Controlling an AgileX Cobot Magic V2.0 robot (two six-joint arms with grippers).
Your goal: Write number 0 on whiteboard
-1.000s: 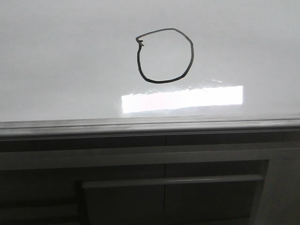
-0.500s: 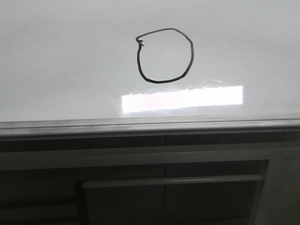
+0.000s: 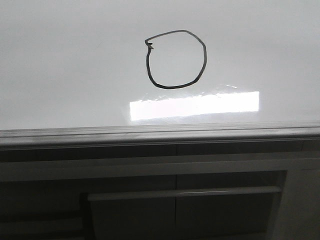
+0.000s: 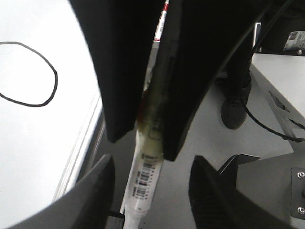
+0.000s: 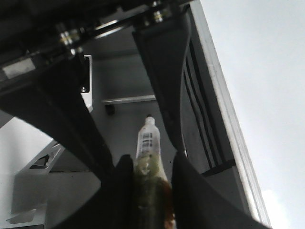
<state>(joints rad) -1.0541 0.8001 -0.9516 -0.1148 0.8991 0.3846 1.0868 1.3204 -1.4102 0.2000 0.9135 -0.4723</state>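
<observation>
In the left wrist view, the left pincer (image 4: 147, 140) is open around a marker (image 4: 143, 179). The fingers stand apart on either side of the barrel. The barrel's long axis runs in line with the fingers, and the barcoded end points back in between them. This arm sits off the whiteboard's edge, over the floor, with the nib touching nothing.

The right wrist view shows the right pincer (image 5: 151, 164) clamped on the same marker (image 5: 147, 136). Its tip points away from the wrist, along the fingers, and it is also clear of the board.

Past the dark cabinet (image 3: 225, 205) lies the grey edge strip (image 3: 150, 134), which marks the near edge of the whiteboard (image 3: 60, 65). A bright reflection (image 3: 195, 106) sits just inside that edge. Beyond the reflection, about midway between the left and right edges, is the 0 (image 3: 172, 87). It is a closed black loop with a small kink on its far-left side. It is close to round, so it has hardly any long axis. I judge the writing to be complete, with both arms parked well away from the ink, where they cannot smear it.
</observation>
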